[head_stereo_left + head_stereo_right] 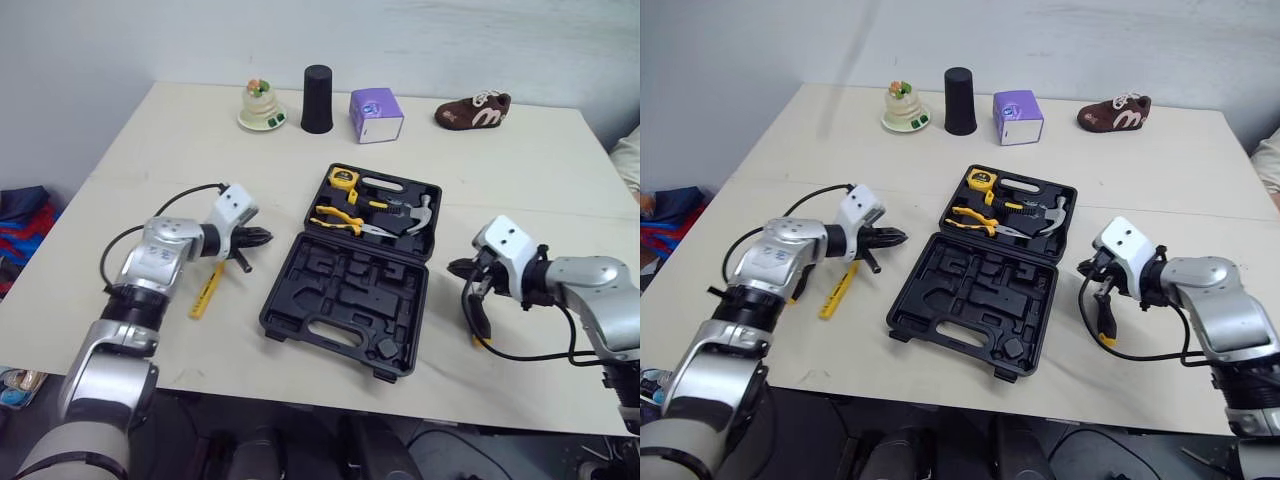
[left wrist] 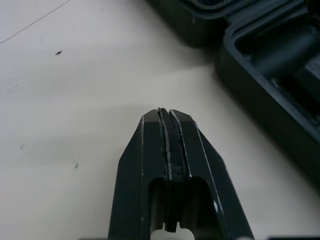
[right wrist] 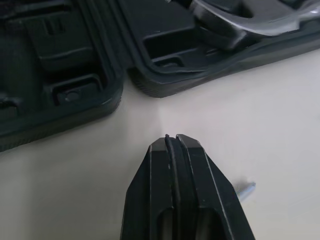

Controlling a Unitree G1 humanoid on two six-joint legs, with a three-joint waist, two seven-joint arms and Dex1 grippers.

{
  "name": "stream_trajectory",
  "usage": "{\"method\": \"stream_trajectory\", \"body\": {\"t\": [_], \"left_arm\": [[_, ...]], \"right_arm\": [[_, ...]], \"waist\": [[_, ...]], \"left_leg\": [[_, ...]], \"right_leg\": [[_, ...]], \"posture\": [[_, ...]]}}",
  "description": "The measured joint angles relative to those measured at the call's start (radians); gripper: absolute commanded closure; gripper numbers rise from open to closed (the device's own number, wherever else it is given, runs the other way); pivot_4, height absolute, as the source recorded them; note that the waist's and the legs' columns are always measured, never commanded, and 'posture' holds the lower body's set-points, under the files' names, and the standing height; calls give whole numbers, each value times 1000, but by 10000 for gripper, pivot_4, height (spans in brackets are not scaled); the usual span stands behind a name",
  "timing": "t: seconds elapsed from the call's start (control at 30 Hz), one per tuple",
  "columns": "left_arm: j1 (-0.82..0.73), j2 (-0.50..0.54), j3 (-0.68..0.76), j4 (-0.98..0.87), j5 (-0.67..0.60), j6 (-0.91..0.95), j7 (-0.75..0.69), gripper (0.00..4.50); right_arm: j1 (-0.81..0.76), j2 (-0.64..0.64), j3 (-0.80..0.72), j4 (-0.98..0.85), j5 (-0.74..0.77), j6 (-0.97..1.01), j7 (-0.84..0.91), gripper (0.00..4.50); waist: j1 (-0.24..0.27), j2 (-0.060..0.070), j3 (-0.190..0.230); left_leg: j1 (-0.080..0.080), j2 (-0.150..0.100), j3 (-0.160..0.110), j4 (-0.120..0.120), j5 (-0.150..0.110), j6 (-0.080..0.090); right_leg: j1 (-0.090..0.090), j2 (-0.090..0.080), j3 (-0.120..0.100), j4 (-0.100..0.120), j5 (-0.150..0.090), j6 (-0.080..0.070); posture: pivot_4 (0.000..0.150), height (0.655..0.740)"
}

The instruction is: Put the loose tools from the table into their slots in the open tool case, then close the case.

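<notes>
Position of case (image 1: 350, 280): open, flat at mid table (image 1: 120, 160), both halves up.
- Far half: tape (image 1: 343, 179) at the left corner, pliers (image 1: 340, 220) just below it, hammer (image 1: 415, 215) to the right. All seated in slots.
- Near half: moulded slots with no tool in them, handle at the front edge.

Loose tools on table:
- yellow tool (image 1: 208, 290), flat, left of case and apart from it, beneath the left arm.
- dark tool (image 1: 480, 320) with a yellow end, right of case and apart from it, below the right arm. Metal tip seen in right wrist view.

State of left gripper (image 1: 262, 238): fingers (image 2: 167, 130) pressed together, nothing held. Hovering above bare table just left of case, tip pointing toward it.

State of right gripper (image 1: 455, 267): fingers (image 3: 172, 145) pressed together, nothing held. Just right of case near the hinge line, tip pointing toward it.

Far table edge: dish (image 1: 262, 105), black cup (image 1: 317, 99), purple box (image 1: 376, 115), brown shoe (image 1: 474, 110), well apart from case.
</notes>
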Motion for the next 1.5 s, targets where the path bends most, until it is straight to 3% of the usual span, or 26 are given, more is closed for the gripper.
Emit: {"method": "stream_trajectory", "body": {"t": [0.4,0.67,0.87,1.1,1.5], "left_arm": [[-177,-162,-9,370,107,-176,36,45000],[-191,-175,2,400,132,-205,-18,45000],[-19,-104,-3,84,132,-106,-161,45000],[184,-53,20,-299,130,81,-172,45000],[301,-26,60,-495,121,223,-138,45000]], "right_arm": [[-63,93,62,47,-72,-2,-22,44462],[-84,116,79,57,-110,-5,-9,44462],[-97,128,82,74,-136,-40,26,44462],[-87,134,83,64,-155,-68,73,44462],[-60,145,82,21,-175,-71,85,44462]], "waist": [[3,0,0],[-2,0,0],[-13,0,0],[-23,0,0],[-31,0,0]], "left_leg": [[0,1,1,2,0,-1],[1,1,1,2,0,-2],[2,4,2,0,0,-5],[4,4,4,0,-1,-5],[7,5,5,0,0,-5]], "right_leg": [[0,2,1,2,0,1],[0,4,1,3,1,1],[-1,6,4,3,0,-1],[-1,6,7,5,0,-1],[0,8,11,7,0,-1]], "posture": [[1500,7383],[1500,7383],[1500,7383],[1500,7383],[1500,7383]]}}
